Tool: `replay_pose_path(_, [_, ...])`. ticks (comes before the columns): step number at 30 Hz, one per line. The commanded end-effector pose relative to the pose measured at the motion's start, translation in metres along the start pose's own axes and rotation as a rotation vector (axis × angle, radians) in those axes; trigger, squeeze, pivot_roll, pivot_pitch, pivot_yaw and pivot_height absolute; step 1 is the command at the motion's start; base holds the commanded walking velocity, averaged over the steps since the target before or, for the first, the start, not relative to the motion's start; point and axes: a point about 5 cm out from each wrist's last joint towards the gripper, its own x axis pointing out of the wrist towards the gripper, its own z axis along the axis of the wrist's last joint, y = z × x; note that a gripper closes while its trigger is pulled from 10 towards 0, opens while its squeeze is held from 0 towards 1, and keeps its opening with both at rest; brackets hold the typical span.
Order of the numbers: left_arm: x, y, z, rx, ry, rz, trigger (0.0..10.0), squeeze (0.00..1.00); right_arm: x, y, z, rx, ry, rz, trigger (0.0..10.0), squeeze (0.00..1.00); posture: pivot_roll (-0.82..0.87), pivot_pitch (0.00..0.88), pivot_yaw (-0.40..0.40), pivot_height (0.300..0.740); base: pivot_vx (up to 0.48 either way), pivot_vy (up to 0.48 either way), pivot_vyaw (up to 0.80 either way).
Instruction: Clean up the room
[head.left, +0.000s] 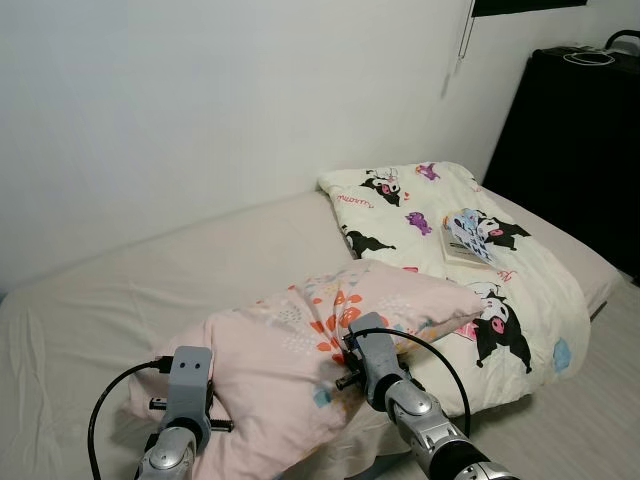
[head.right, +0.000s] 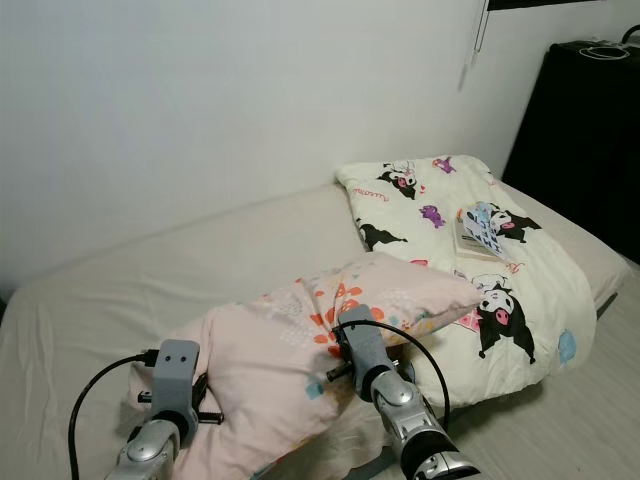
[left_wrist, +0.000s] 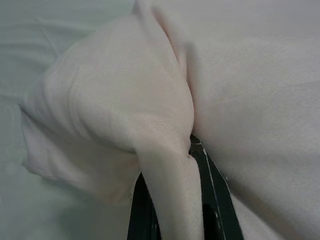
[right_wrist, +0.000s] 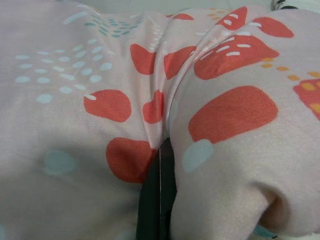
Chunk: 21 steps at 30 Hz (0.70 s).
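Pink pillow (head.left: 290, 370) with red, teal and orange print lies at the near edge of the bed (head.left: 150, 290), held near its left end and at its middle. Left end effector (left_wrist: 172, 200) is clamped on a plain pink corner fold; the wrist view shows fabric pinched between its two black fingers (left_wrist: 215, 200). Right end effector (right_wrist: 160, 200) is pressed nearly closed, with a crease of the printed side caught between the fingers. So both are holding the pillow, one near the left end and one near the middle, and the pillow reaches well past the right one.

Beyond the right end effector, further up the bed and toward the dark cabinet (head.left: 580, 140), a cream blanket (head.left: 450, 260) with black cartoon figures is spread loosely; the pillow's far tip overlaps its edge. A small book (head.left: 468, 238) lies on the blanket, well apart from both end effectors. Ahead of the left end effector the bed sheet is bare and a bit wrinkled up to the white wall (head.left: 200, 100).

Progress, as a judgement: early to mid. Pillow is gripped but not yet placed; it sits skewed at the bed edge, not at the head. Left to do, likely: set the pillow square, straighten or fold the blanket, remove the book.
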Motion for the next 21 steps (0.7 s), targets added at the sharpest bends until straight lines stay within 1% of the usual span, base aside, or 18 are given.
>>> replay_pose_path(1, [0.003, -0.002, 0.010, 0.034, -0.052, -0.008, 10.0, 0.00, 0.002, 0.001, 0.007, -0.005, -0.041, 0.001, 10.0, 0.00, 0.04, 0.047, -0.022, 0.740, 0.000, 0.000, 0.00])
replay_pose_path(9, [0.005, -0.002, 0.014, 0.028, -0.081, -0.012, 10.0, 0.00, 0.004, 0.002, 0.014, -0.008, -0.075, -0.005, 10.0, 0.00, 0.04, 0.053, -0.018, 0.740, 0.000, 0.000, 0.00])
replay_pose_path(17, [0.004, -0.003, 0.016, 0.029, -0.088, -0.013, 10.0, 0.00, 0.005, 0.006, 0.019, -0.007, -0.103, 0.014, 10.0, 0.00, 0.04, 0.057, -0.018, 0.740, 0.000, 0.000, 0.00])
replay_pose_path(20, [0.004, -0.002, 0.015, 0.031, -0.089, -0.011, 10.0, 0.00, 0.005, 0.007, 0.020, -0.026, -0.109, 0.021, 10.0, 0.00, 0.04, 0.057, -0.018, 0.740, 0.000, 0.000, 0.00])
replay_pose_path(21, [0.004, -0.002, 0.015, 0.030, -0.090, -0.010, 10.0, 0.00, 0.005, 0.008, 0.021, -0.047, -0.111, 0.033, 10.0, 0.00, 0.04, 0.057, -0.018, 0.740, 0.000, 0.000, 0.80])
